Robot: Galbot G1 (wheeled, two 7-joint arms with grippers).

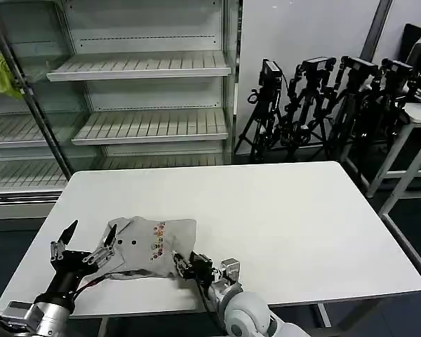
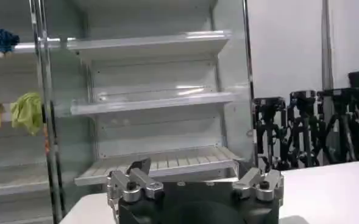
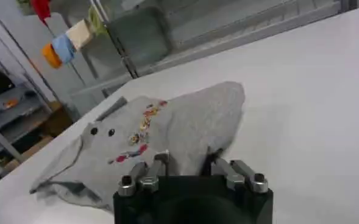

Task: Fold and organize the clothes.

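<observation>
1. So far, the light grey T-shirt (image 1: pixel 151 247) lies as a compact, somewhat rumpled bundle on the white table (image 1: pixel 288 217), toward seven o'clock of the tabletop in the head view, with its printed graphic facing up.
2. Judging by that shape, some folds are done, but the edges look uneven and loose.
3. The left gripper (image 1: pixel 84 246) sits at the bundle's nine o'clock side with its fingers spread wide, holding nothing.
4. The right gripper (image 1: pixel 184 267) is at the bundle's five o'clock edge, jaws closed, pinching the hem.
5. What probably remains is a tidying fold and squaring the bundle up.
</observation>
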